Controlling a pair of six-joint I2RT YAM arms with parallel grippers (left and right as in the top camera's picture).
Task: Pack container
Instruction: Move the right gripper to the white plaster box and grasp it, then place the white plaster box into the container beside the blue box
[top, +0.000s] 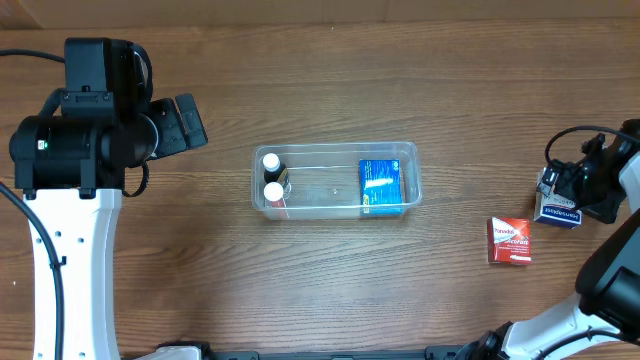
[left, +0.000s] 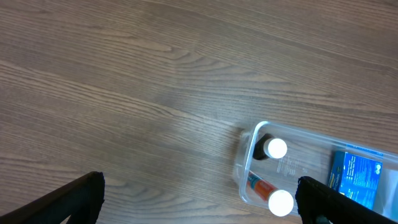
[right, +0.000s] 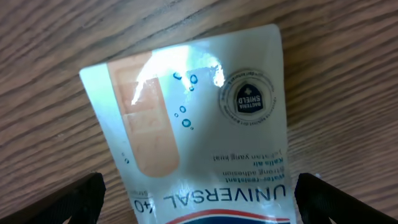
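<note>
The clear plastic container (top: 335, 205) stands at the table's middle. It holds two white-capped bottles (top: 272, 176) at its left end and a blue box (top: 381, 186) at its right end. In the left wrist view the container (left: 245, 162) lies to the lower right. My left gripper (top: 185, 122) is open and empty, left of the container (left: 199, 202). My right gripper (top: 556, 190) is at the far right, open, with one finger on each side of a white plaster box (right: 193, 124), also seen from overhead (top: 559, 210), that lies on the table.
A small red box (top: 509, 241) lies on the table left of and below the right gripper. The left arm's white base (top: 70, 260) stands at the left edge. A cable runs by the right arm.
</note>
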